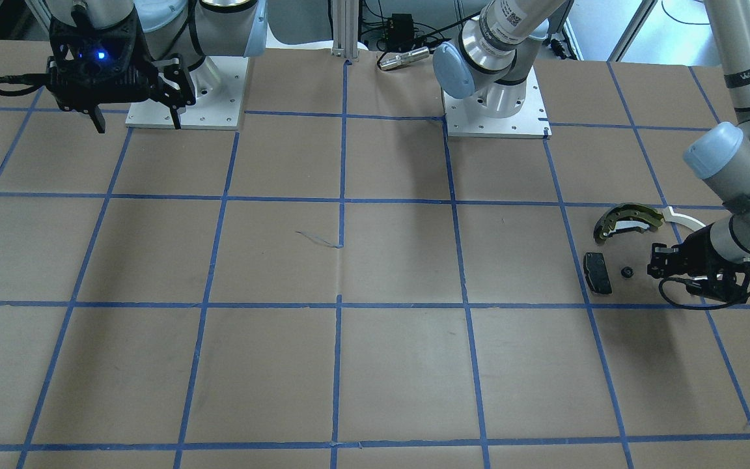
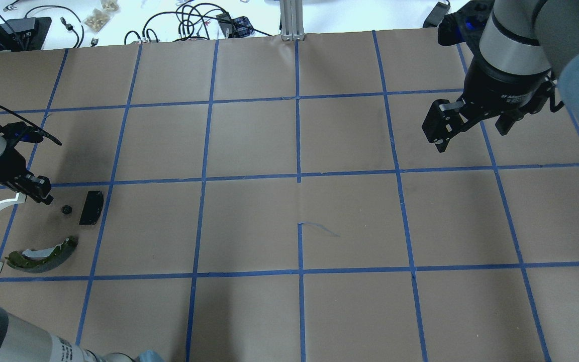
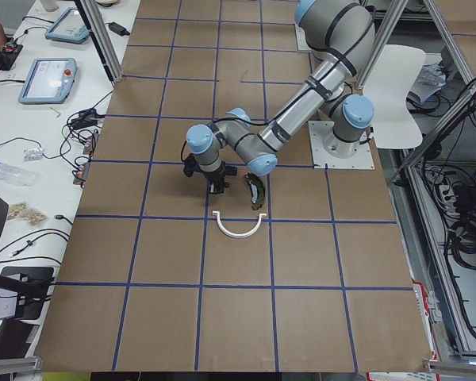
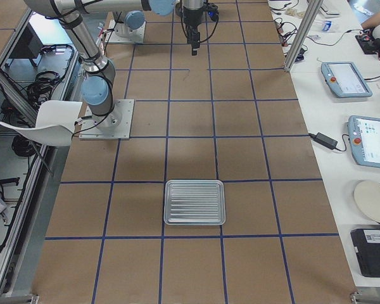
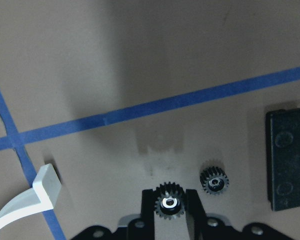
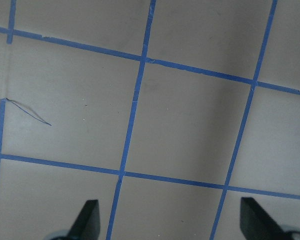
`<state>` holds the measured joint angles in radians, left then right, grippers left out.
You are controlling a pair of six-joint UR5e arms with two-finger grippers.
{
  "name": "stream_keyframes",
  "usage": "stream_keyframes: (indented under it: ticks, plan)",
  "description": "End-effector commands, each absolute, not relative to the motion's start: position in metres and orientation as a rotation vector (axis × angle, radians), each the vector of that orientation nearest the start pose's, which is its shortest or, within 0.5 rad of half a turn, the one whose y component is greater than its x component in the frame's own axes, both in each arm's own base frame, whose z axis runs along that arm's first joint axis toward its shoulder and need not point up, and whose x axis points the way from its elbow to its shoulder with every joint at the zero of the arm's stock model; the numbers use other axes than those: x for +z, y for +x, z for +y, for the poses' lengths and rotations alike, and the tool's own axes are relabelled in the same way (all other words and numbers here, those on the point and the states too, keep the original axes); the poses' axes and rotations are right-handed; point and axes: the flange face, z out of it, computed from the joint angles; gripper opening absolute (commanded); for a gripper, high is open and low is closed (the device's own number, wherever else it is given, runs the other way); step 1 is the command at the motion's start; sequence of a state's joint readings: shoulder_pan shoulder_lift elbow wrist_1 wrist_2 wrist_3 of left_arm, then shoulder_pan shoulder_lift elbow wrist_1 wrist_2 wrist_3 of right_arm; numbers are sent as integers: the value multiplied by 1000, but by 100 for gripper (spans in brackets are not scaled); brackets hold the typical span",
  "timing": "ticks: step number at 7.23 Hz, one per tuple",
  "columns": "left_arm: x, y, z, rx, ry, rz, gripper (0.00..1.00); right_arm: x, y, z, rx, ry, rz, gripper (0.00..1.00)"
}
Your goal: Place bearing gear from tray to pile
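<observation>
Bearing gear [image 5: 169,202] pinched in left hand [image 5: 170,198], bore facing toward the wrist.

Soft, even light falls from above, and the table [image 1: 401,378] carries broad, faint-edged shadows beneath each arm. The overhead view has a cool blue cast, and its white bench [image 2: 360,15] is washed out. The left wrist view is dim with a grey shadow band, yet the gear [image 5: 170,202] is sharp.
</observation>
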<state>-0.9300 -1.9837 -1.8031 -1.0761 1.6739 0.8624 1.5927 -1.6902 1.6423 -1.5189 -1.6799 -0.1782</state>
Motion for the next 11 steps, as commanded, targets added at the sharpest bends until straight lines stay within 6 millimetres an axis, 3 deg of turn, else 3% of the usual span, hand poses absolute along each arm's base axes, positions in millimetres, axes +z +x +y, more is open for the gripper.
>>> stream_keyframes:
  ticks: [1, 2, 7, 8, 9, 11]
  plan:
    - [196, 242, -528, 301, 362, 3142, 0, 512, 134, -437, -24, -310, 3213, 100]
    - [194, 241, -528, 302, 362, 3146, 0, 512, 144, -436, -33, -308, 3130, 100]
    - [182, 235, -517, 347, 355, 3159, 0, 511, 138, -441, -27, -272, 3128, 100]
    - [182, 239, -516, 345, 348, 3160, 8, 520, 135, -439, -50, -246, 3141, 100]
    - [182, 239, -516, 345, 345, 3161, 45, 518, 137, -438, -43, -229, 3139, 100]
    - [186, 241, -518, 336, 342, 3157, 59, 518, 137, -438, -39, -154, 3136, 100]
